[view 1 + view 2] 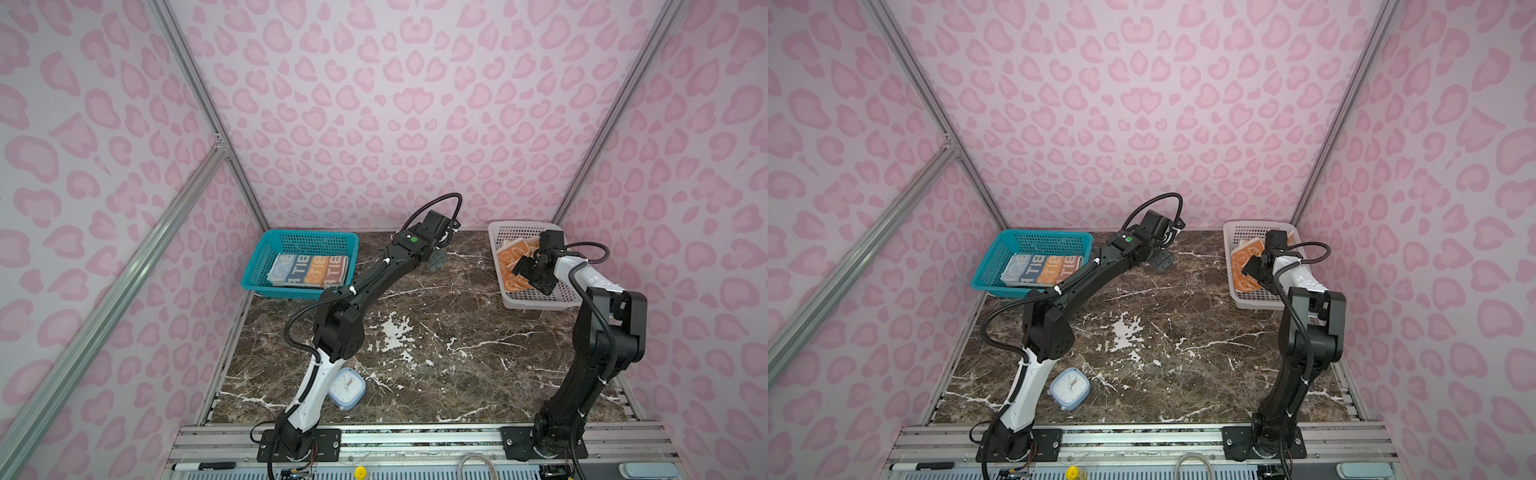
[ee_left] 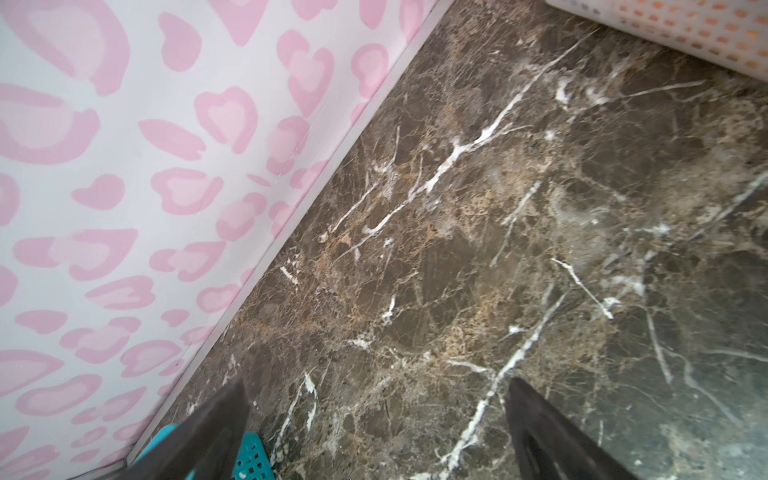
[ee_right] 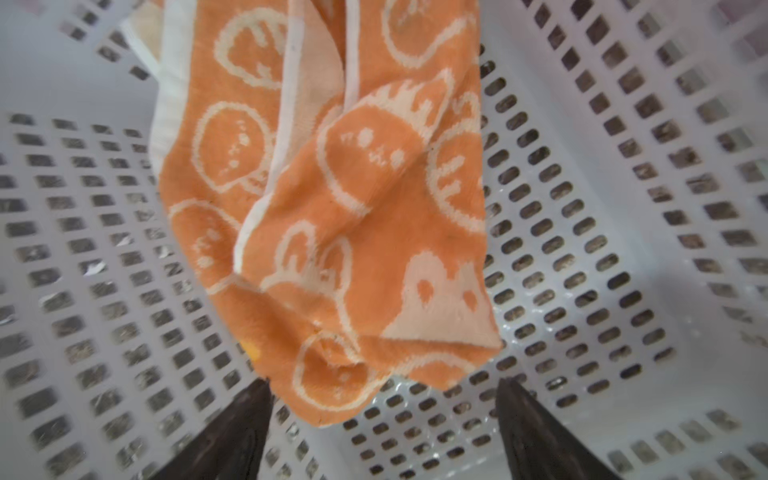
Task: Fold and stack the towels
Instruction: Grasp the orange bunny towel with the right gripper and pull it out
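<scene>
A folded striped towel [image 1: 307,270] [image 1: 1042,268] with large letters lies in the teal basket [image 1: 309,236] [image 1: 1046,235] at the back left. A crumpled orange-and-cream towel [image 1: 509,255] [image 1: 1246,257] [image 3: 332,208] with rabbit prints lies in the white mesh basket [image 1: 536,301] [image 1: 1258,301] [image 3: 582,208] at the back right. My right gripper [image 1: 525,266] [image 1: 1254,266] [image 3: 384,380] is low inside that basket, open, with the towel's near end lying between its fingertips. My left gripper [image 1: 436,259] [image 1: 1163,261] [image 2: 376,382] hangs open and empty over bare marble near the back wall.
The teal basket's corner [image 2: 249,457] sits just beside my left fingers, and the white basket's wall [image 2: 685,29] lies ahead of them. A small blue clock [image 1: 347,388] [image 1: 1070,388] rests by the left arm's base. A marker [image 1: 203,466] lies on the front rail.
</scene>
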Motion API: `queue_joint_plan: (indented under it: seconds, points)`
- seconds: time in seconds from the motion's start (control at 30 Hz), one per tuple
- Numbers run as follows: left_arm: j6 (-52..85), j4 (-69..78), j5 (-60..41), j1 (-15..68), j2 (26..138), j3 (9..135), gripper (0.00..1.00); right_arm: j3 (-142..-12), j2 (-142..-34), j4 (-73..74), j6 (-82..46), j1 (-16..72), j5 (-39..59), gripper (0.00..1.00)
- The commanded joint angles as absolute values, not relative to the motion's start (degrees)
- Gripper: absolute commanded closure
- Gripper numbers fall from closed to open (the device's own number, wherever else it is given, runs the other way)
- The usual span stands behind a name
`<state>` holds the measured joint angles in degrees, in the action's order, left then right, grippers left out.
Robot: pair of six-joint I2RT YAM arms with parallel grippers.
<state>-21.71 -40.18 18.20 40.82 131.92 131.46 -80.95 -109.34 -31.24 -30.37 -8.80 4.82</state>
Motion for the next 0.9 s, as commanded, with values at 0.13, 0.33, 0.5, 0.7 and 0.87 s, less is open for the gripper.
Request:
queue_joint_plan:
  seconds: [0.13, 0.33, 0.5, 0.7, 0.87]
  points:
    - [-23.27, -36.11, 19.43, 44.15, 133.50, 132.47, 0.02, -85.56, -117.33, -32.04, -27.09, -9.32, 0.82, 0.30]
    - [-22.86, -35.55, 19.43, 44.65, 133.25, 132.28, 0.02, -88.72, -119.73, -33.44, -25.76, -9.25, 2.22, 0.84]
    - [-21.83, -33.34, 20.91, 44.59, 132.32, 130.62, 0.02, -89.03, -116.68, -33.95, -26.20, -8.76, 3.89, 1.00]
    - [-20.66, -32.87, 21.89, 44.59, 131.93, 130.78, 0.02, -89.43, -111.05, -34.71, -26.71, -6.64, 6.66, 1.00]
    - [-20.07, -32.66, 22.78, 44.49, 131.26, 130.69, 0.02, -92.74, -106.97, -35.92, -26.55, -4.00, 8.41, 1.00]
